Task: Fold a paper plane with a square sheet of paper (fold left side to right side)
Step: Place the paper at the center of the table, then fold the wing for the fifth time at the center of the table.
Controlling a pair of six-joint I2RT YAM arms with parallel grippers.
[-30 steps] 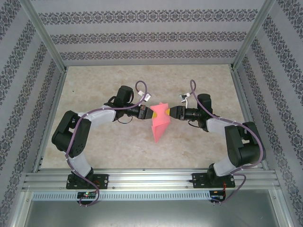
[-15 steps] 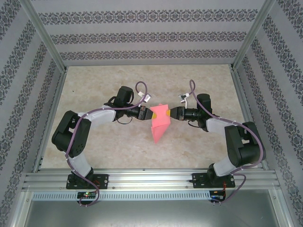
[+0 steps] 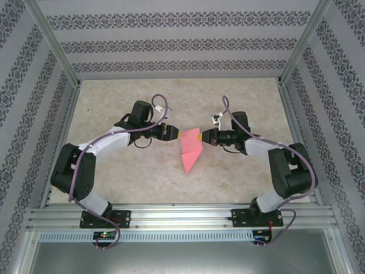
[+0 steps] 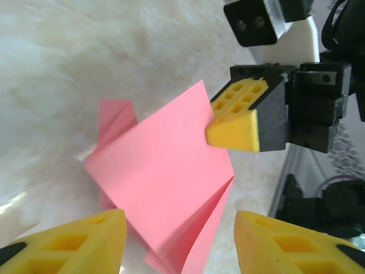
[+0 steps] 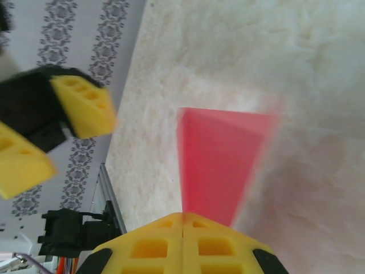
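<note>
While you looked down from above, one folded pink paper [image 3: 191, 154] hung above the middle of the pale table [image 3: 114, 103], its single narrow point aimed toward the near edge. Your right gripper [image 3: 201, 137] was clamped tight on the paper's far right corner, its two fingers [image 5: 142, 248] pressed together with the sheet pinched between them. Your left gripper [image 3: 174, 134] hung just beside the paper's far left edge, its two fingers [image 4: 74, 242] spread partway apart and gripping nothing at all.
</note>
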